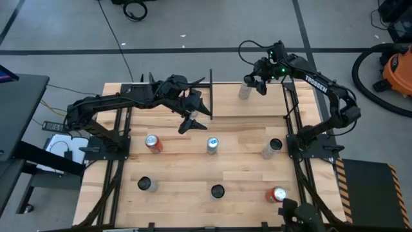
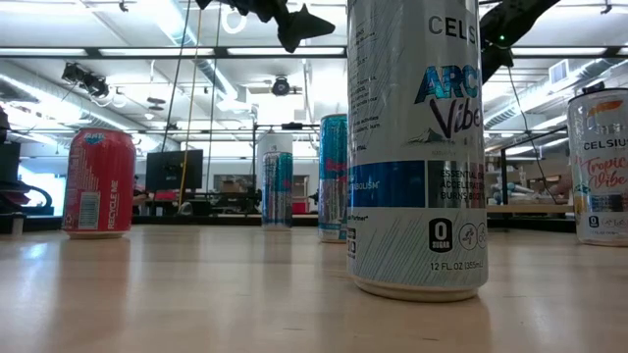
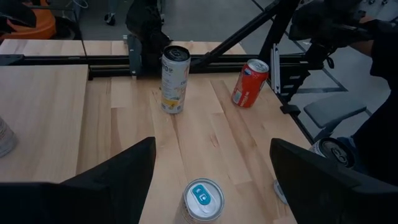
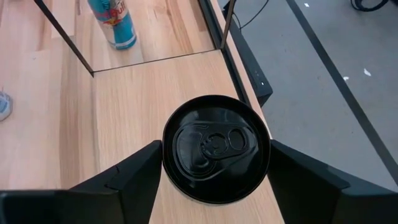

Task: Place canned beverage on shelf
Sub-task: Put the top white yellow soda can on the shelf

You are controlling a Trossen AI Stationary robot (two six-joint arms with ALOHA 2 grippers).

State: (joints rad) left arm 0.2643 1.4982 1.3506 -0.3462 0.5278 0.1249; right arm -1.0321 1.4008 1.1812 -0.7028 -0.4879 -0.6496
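One silver can [image 1: 245,89] with a black top [image 4: 216,148] stands upright on the pale shelf [image 1: 257,106], near its far edge. The right gripper [image 1: 253,82] sits over it, fingers still touching it on either side. The left gripper [image 1: 191,115] hovers released above the planked table [image 1: 193,187], grey floor [image 1: 64,38] around.

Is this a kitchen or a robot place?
Probably a robot lab or workshop. Two dark robot arms stand over a wooden table of drink cans, and behind are computer screens and bright ceiling lights.
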